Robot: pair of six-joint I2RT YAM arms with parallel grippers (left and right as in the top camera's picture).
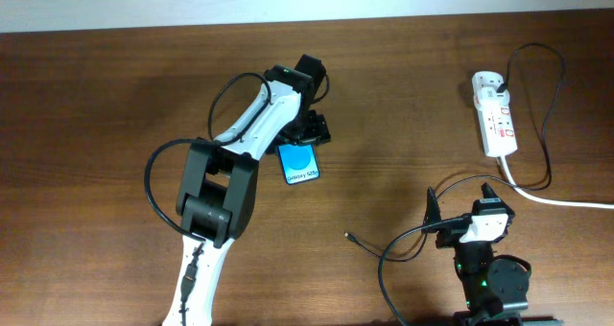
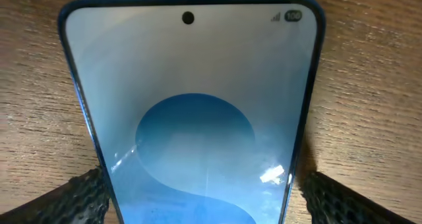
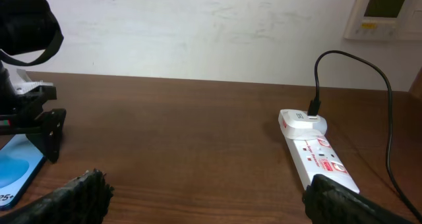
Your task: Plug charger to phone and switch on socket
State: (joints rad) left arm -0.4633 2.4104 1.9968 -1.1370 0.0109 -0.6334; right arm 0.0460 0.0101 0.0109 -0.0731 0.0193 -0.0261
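Note:
The phone lies flat on the wooden table with its blue screen up, and it fills the left wrist view. My left gripper is open and straddles the phone's far end, one finger at each long edge. The white socket strip lies at the far right. The black charger cable is plugged into the strip's far end. Its metal-tipped plug lies loose on the table, left of my right arm. My right gripper is open and empty at the front.
The strip's thick white cord runs off to the right edge. Black cable loops lie around the right arm's base. The left arm stretches diagonally across the table's left half. A wall with a thermostat panel stands behind the table.

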